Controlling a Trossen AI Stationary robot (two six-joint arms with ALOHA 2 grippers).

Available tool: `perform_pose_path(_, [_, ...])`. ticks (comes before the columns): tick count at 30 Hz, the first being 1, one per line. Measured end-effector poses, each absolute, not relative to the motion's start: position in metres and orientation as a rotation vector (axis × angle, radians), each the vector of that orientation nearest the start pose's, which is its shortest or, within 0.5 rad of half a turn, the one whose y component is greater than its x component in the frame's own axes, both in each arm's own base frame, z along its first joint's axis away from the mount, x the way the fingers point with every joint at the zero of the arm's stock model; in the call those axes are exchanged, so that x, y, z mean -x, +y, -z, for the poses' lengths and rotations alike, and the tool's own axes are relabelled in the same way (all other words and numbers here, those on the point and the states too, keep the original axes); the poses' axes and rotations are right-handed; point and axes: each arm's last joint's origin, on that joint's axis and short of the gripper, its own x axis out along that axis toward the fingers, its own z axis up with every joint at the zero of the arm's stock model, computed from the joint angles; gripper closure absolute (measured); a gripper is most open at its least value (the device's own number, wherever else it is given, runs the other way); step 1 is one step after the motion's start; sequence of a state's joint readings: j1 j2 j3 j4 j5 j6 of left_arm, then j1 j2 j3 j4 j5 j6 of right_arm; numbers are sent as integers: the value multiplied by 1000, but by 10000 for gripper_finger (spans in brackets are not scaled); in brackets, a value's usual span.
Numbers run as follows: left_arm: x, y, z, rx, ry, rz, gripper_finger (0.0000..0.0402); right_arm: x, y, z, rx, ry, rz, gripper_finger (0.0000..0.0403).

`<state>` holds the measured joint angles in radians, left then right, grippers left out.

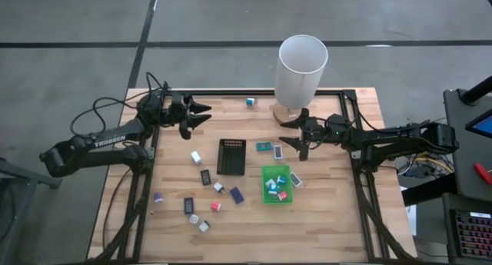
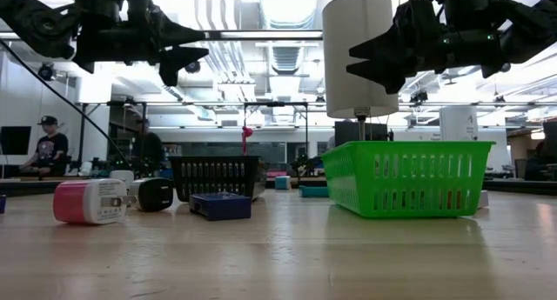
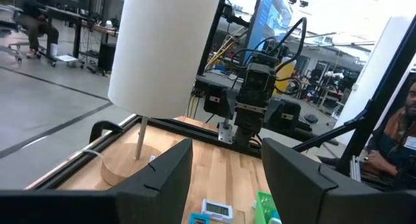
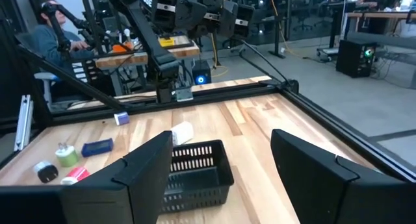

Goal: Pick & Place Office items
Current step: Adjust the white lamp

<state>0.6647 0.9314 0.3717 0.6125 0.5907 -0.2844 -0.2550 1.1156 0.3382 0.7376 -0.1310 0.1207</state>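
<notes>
Small office items lie scattered on the wooden table: a white block (image 1: 196, 157), a black one (image 1: 205, 177), a dark blue packet (image 1: 237, 194), a red piece (image 1: 216, 207) and a teal piece (image 1: 262, 147). Several more sit in the green tray (image 1: 266, 173). In the low view a pink-white block (image 2: 87, 202) and the dark blue packet (image 2: 220, 204) rest flat on the tabletop. My left gripper (image 1: 201, 115) hangs open above the far left of the table. My right gripper (image 1: 296, 134) is open above the table beside the lamp base, over the teal piece. Neither holds anything.
A black ribbed tray (image 1: 231, 157) stands mid-table. A lamp with a tall white shade (image 1: 302, 69) stands on a round wooden base (image 1: 288, 111) at the far edge, close to my right gripper. A small blue piece (image 1: 250, 101) lies near the far edge. People sit in the room beyond.
</notes>
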Motion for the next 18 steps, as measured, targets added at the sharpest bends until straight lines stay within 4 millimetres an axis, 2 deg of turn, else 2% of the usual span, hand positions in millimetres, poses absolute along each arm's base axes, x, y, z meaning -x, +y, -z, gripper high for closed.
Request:
perform_pose_path(13, [-162, 107, -241, 257, -53, -67, 211, -211, -51, -207, -328, 22, 135, 153])
perform_pose_path(18, [-162, 107, -241, 257, -53, -68, 211, -210, -55, -199, -346, 79, 293, 163])
